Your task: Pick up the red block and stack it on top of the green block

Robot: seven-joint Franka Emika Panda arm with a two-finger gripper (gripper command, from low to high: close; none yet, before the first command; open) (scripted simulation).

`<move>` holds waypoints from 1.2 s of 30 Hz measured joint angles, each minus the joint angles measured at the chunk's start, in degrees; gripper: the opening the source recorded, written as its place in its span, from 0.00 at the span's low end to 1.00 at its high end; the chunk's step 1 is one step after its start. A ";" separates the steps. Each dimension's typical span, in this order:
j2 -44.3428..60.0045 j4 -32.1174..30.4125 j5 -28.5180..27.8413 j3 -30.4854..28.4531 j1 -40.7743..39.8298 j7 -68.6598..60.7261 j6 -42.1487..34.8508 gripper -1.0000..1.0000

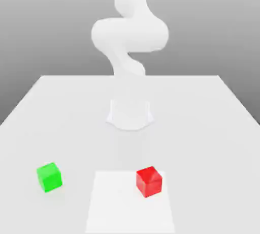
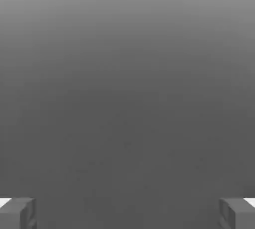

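Two cubes on my white table (image 1: pixel 61 106), well apart: small glossy red block (image 1: pixel 149 181) toward the exterior view's right, small bright green block (image 1: pixel 49 177) left. White arm (image 1: pixel 129 34) cut off at frame top. Gripper (image 2: pixel 127 213) wide open, holding nothing; fingertips (image 2: pixel 17 213) clipped at hand-view edges.

Exterior view: bright, even, diffuse illumination; the flat white tabletop (image 1: pixel 213 126) is near overexposed, with a paler rectangular patch (image 1: pixel 117 202) in the foreground; the white glossy robot arm (image 1: pixel 129 32) blends into a grey backdrop that darkens downward; the small glossy red cube (image 1: pixel 149 181) and small bright green cube (image 1: pixel 49 177) cast only faint, soft shadows; edges slightly soft; hand view: dim grey gradient, lighter at one edge, no glare
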 joint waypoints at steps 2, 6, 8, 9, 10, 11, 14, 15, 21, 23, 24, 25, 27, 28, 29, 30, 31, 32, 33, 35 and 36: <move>4.32 -2.85 0.93 -1.06 1.63 -2.53 2.71 0.50; 12.73 -8.29 2.56 -2.44 4.49 -7.28 7.90 0.50; 16.92 -11.00 3.31 -2.58 5.53 -9.59 10.47 0.50; 19.04 -12.35 3.58 -2.69 6.12 -10.67 11.75 0.50; 21.17 -13.74 3.79 -2.73 6.65 -11.74 13.10 0.50; 23.35 -15.14 3.93 -2.71 7.14 -12.77 14.47 0.50; 30.19 -19.52 3.69 -2.23 8.19 -15.47 18.78 0.50; 32.49 -21.02 3.19 -2.01 8.41 -16.11 20.29 0.50; 44.62 -25.51 -0.58 -1.53 8.84 -16.95 29.31 0.50; 48.67 -25.06 -0.18 -1.11 8.51 -17.33 32.75 0.50; 50.73 -24.80 0.15 -0.86 8.36 -17.54 34.48 0.50; 52.81 -24.55 0.54 -0.38 7.96 -17.82 36.25 0.50; 54.25 -24.38 0.82 -0.05 7.69 -18.00 37.48 0.00; 54.25 -24.38 0.80 -0.04 7.69 -17.99 37.47 0.00; 54.25 -24.38 0.77 -0.04 7.68 -17.95 37.46 0.00; 54.25 -24.38 0.73 -0.03 7.67 -17.91 37.44 0.00; 54.25 -24.38 0.69 -0.03 7.66 -17.87 37.42 0.00; 54.97 -24.30 0.80 0.16 7.50 -17.95 38.05 0.00; 54.29 -24.37 0.63 0.05 7.56 -17.85 37.48 0.00; 51.19 -24.76 0.04 -0.40 7.87 -17.50 34.86 0.00; 49.30 -25.02 -0.35 -0.55 7.93 -17.23 33.25 0.00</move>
